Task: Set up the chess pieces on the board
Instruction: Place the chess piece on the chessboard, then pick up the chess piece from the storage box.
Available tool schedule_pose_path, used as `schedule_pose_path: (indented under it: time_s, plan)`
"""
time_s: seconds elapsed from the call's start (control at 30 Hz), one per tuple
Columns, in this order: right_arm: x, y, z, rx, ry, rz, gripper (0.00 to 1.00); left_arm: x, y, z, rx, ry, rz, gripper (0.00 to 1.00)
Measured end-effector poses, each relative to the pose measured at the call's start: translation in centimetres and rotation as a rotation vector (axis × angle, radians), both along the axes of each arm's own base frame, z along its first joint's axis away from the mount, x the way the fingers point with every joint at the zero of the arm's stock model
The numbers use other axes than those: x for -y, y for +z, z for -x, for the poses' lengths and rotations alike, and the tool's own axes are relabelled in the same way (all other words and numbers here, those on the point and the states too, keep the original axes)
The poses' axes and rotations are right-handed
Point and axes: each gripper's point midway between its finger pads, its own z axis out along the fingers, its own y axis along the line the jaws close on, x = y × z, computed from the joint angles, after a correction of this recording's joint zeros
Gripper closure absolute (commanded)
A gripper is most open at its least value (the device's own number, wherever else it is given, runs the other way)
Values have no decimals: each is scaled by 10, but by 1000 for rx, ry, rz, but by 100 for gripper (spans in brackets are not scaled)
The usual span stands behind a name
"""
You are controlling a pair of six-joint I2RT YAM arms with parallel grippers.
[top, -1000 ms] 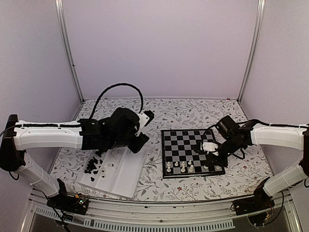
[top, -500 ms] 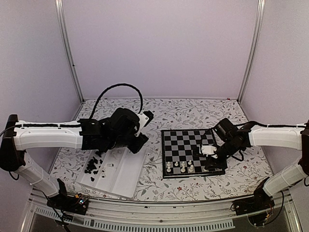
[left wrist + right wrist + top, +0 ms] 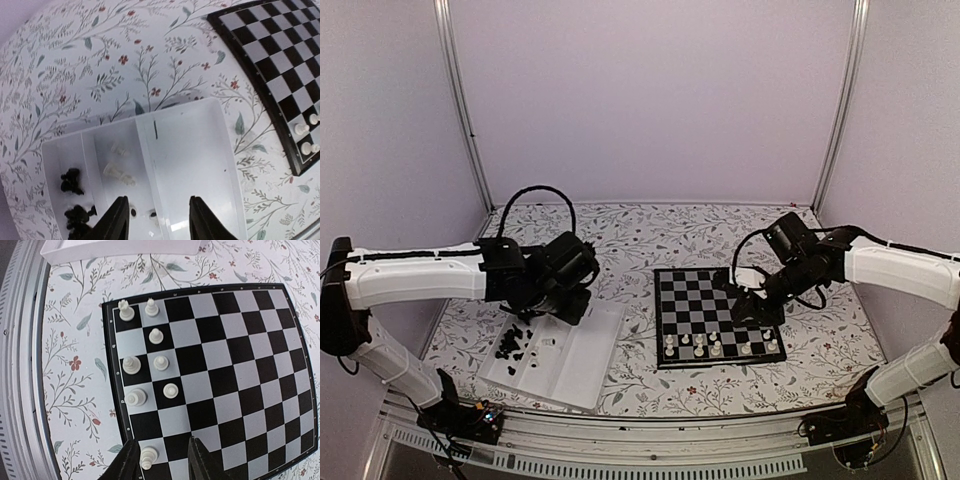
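Cream-white plastic chess pieces point(image 3: 156, 335) stand upright on the flat black-and-silver-grey checked board point(image 3: 240, 355). The right wrist view shows eight of them, all in the two rows along the board edge nearest the arm bases. The remaining squares in that view are bare. The board lies flat on the floral-patterned bench point(image 3: 640, 240), right of centre.

A white rectangular compartment tray point(image 3: 190, 165) lies on the bench just beside the board's left edge, not touching it. Its leftmost compartment holds a cluster of small black plastic chess pieces point(image 3: 72, 181). The middle compartment holds a few cream-white pieces lying on their sides point(image 3: 119, 172). The wide right compartment shows no pieces.

The left gripper point(image 3: 157, 225) hovers over the tray with its fingers apart and nothing between them.

The right gripper point(image 3: 161, 462) is raised above the near right part of the board. Its fingers are apart and grip nothing. One cream-white piece point(image 3: 148, 457) stands on an edge-row square below, seen in the gap close to one finger.
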Motion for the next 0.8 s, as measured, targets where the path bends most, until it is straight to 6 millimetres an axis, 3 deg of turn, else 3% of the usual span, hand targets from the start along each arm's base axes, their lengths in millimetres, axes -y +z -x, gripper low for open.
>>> schedule_pose_path:
  time_s: [0.13, 0.27, 0.5, 0.63, 0.8]
  plan:
    - [-10, 13, -6, 1, -3, -43, 65, -45, -34, 19, -155, 143, -24, 60]
    - [-14, 5, -7, -35, -6, -41, 65, -78, -66, 42, -287, 261, -43, 55]
    - [-17, -1, -5, -73, -7, -45, 65, -93, -84, 62, -383, 396, -32, 57]
    - [-18, -1, -5, -78, -8, -50, 65, -99, -96, 71, -430, 438, -61, 65]
    - [-18, 0, -4, -82, -7, -54, 65, -103, -106, 80, -474, 457, -79, 65]
